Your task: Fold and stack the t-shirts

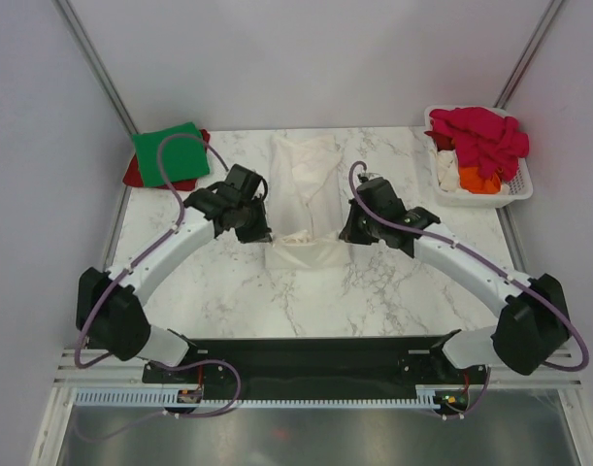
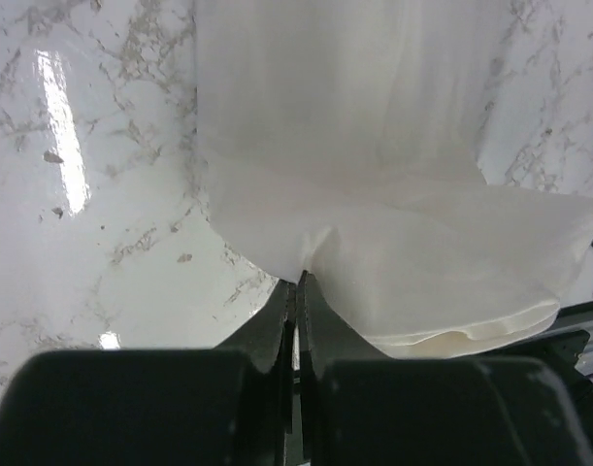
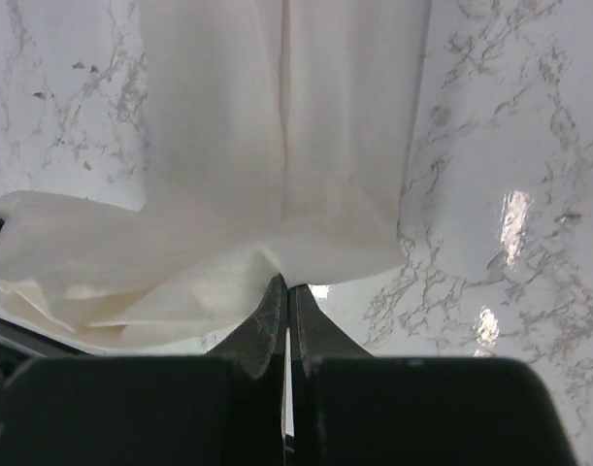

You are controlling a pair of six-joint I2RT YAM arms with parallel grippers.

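t-shirt (image 1: 311,184) white, soft, folded narrow strip; table (image 1: 228,286) glossy marble.

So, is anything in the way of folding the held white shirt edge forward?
Nothing visible. The left hand and right hand pinch the white cloth t-shirt, whose far part lies bare; the folded green shirt and white slatted basket sit well aside.

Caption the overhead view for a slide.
Left claw and right claw pinch the white t-shirt on marble table.
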